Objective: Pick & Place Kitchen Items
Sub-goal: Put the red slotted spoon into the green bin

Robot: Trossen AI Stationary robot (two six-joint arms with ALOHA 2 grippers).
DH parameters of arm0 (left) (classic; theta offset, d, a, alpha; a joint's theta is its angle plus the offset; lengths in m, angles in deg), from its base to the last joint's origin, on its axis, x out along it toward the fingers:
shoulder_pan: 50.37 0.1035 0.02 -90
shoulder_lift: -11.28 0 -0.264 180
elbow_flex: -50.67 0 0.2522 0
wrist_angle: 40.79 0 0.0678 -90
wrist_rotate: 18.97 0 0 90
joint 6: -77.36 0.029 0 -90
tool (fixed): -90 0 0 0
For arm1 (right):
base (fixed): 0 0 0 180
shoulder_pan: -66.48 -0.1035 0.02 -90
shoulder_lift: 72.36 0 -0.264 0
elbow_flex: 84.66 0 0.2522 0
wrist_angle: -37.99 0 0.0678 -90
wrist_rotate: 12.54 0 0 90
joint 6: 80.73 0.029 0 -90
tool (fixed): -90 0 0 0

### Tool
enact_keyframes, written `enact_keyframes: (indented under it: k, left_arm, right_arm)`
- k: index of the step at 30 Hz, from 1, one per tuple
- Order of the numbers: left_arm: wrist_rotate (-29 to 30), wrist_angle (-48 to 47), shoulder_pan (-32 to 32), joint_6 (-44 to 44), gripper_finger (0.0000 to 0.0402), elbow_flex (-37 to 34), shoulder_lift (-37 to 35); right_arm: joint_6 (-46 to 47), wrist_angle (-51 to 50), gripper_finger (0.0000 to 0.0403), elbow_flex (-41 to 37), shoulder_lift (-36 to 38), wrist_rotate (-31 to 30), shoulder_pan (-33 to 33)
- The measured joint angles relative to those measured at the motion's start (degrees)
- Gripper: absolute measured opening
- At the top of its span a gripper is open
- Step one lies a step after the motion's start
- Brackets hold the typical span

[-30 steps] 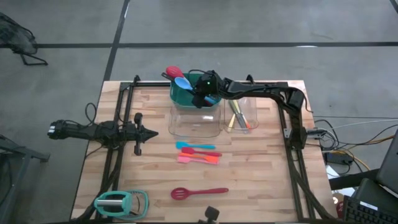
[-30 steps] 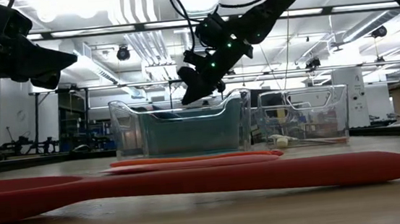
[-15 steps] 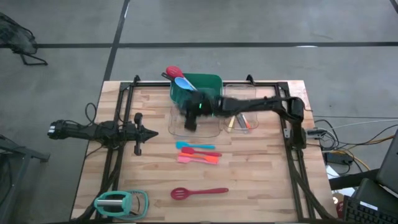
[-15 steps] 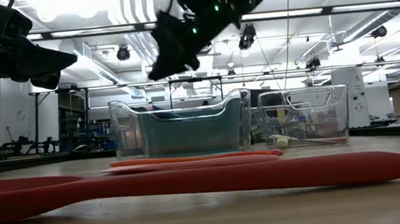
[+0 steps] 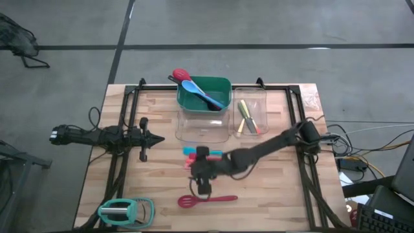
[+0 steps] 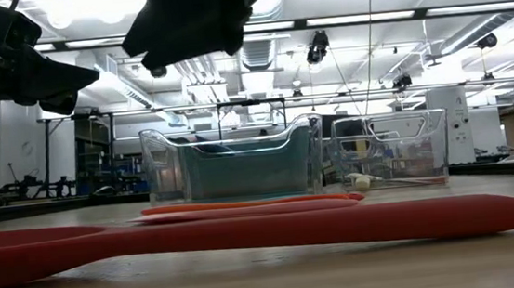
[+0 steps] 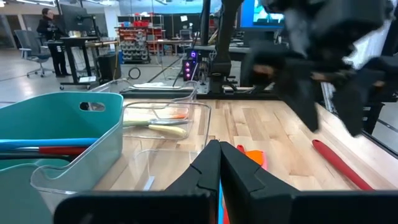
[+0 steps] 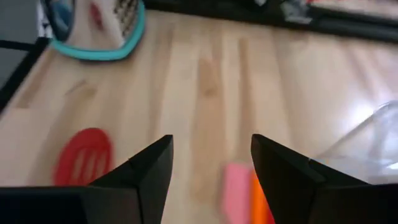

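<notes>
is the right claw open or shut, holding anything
Open and empty: in its wrist view the right claw shows a wide gap with table and the ends of the pink and orange utensils between its fingers, none of them held.

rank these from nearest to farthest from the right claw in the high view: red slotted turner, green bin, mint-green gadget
1. The red slotted turner, just below the right claw, toward the table's front edge.
2. The mint-green gadget, off at the front left corner.
3. The green bin, at the back of the table, beyond the clear bins.
</notes>
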Motion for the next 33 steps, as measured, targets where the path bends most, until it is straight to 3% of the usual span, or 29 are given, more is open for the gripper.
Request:
enact_keyframes:
  k: [15, 33]
  left_arm:
    - [0.0, 0.0, 0.0, 0.0, 0.0010, 0.0, 0.0]
    - [0.0, 0.0, 0.0, 0.0, 0.0010, 0.0, 0.0]
  right_arm:
    - [19.3, -0.5, 0.0188, -0.1, -7.2, 0.6, -10.2]
    - [22.7, -2.2, 0.0167, 0.0, -13.1, 2.2, -11.1]
